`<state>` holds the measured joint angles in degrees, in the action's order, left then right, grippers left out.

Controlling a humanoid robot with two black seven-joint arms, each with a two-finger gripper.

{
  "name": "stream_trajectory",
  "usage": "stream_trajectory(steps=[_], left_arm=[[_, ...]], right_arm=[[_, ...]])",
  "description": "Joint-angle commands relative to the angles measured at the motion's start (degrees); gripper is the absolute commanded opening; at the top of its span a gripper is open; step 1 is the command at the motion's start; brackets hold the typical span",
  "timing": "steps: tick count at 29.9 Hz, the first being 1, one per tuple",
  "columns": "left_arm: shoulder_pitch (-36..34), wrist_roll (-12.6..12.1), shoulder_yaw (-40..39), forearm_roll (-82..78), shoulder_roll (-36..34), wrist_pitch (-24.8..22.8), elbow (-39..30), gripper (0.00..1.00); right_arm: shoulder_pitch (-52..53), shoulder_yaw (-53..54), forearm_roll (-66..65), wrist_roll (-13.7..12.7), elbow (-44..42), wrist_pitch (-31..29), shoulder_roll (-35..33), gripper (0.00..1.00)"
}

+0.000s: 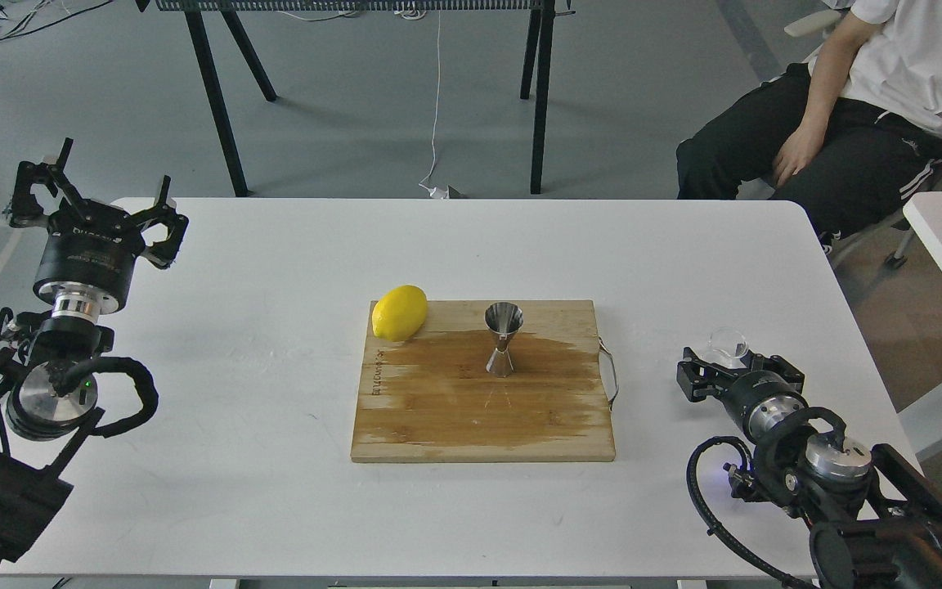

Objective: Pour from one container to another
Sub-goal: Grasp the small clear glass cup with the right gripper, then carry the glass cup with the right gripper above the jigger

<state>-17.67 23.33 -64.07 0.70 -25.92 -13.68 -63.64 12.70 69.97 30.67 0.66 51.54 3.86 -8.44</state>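
Standing upright on the wooden cutting board (483,384), the steel jigger (503,339) is a polished hourglass of two cones meeting at a thin waist, its wider mouth facing up and its mirror surface catching the light. The board is made of pale glued strips with visible grain; a broad darker, wet-looking patch spreads across its middle around the jigger's foot, and a thin metal handle loops off its right edge. A smooth, bright yellow lemon (399,312) lies on the board's far left corner, partly over the edge, well apart from the jigger. The bench (275,458) beneath is matte white with rounded corners.

The glass cup (728,346) is small, clear and colourless, with a round rim; it sits at the right tool (724,360), near the bench's right side and well away from the board. The black fingers appear to be around it, though whether they press on the glass I cannot tell. The left tool (95,214) is raised over the bench's far left corner, its dark fingers spread wide apart with nothing between them.
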Motion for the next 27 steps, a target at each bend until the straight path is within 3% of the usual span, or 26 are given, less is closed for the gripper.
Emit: stream_trajectory(steps=[1, 5, 10, 17, 27], left_arm=[[-0.2, -0.5, 0.0, 0.1, 0.0, 0.1, 0.6, 1.00], [-0.4, -0.5, 0.1, 0.2, -0.2, 0.0, 1.9, 1.00], [-0.5, -0.4, 0.0, 0.2, -0.4, -0.2, 1.9, 1.00], [-0.5, -0.2, -0.1, 0.2, -0.5, -0.1, 1.9, 1.00], [-0.5, -0.5, -0.1, 0.3, -1.5, 0.0, 1.9, 1.00]], right_arm=[[0.1, -0.1, 0.0, -0.2, 0.0, -0.1, 0.0, 0.60], [0.0, -0.2, 0.0, -0.6, 0.0, -0.2, 0.0, 0.57], [0.0, -0.4, 0.0, -0.6, 0.5, -0.3, 0.0, 0.41], [-0.7, -1.2, -1.1, -1.4, 7.0, -2.1, -1.1, 0.28], [1.4, -4.3, -7.9, -1.7, 24.2, 2.1, -6.9, 0.28]])
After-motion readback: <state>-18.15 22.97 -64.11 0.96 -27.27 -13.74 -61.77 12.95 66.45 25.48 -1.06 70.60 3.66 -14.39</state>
